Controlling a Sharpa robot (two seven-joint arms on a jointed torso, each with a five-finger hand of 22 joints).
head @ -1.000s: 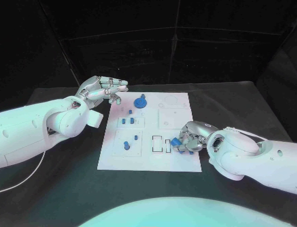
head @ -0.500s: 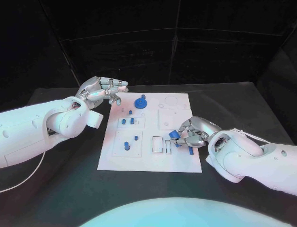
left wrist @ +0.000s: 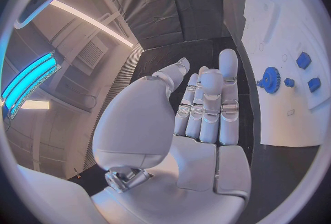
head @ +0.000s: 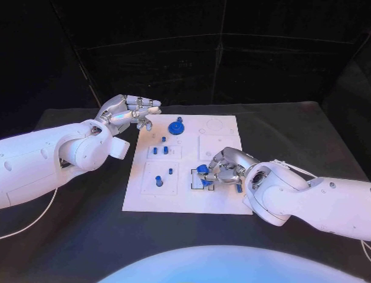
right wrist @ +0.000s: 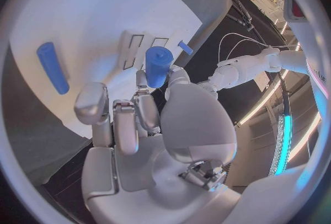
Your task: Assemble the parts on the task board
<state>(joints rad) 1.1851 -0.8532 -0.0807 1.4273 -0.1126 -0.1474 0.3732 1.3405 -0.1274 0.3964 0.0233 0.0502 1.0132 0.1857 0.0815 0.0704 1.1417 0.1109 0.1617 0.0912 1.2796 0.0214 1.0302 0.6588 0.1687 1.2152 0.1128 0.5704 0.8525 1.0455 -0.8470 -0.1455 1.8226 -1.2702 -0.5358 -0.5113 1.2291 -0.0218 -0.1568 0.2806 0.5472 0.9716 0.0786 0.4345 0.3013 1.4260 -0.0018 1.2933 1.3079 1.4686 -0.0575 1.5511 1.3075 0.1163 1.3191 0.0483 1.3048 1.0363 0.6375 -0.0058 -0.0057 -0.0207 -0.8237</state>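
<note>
1. Blue part [head: 203,169] [right wrist: 158,65]: a short cylinder pinched in the fingers of the right hand [head: 226,170] [right wrist: 141,119], held over the outlined rectangular slots near the task board's [head: 185,203] front edge; not yet seated, as far as the head view shows.
2. Task board: white plate mid-tabletop. The gear [head: 177,127] [left wrist: 270,79] and several small pegs already stand in the left and middle fields. A loose blue bar [right wrist: 52,67] lies flat on the board. Assembly appears roughly half done.
3. Left hand [head: 129,111] [left wrist: 204,107]: holds nothing, fingers extended close together, off the board's far-left corner.
4. Change: the right hand has carried its part leftward from the board's right edge to the slots; left hand unmoved.
</note>
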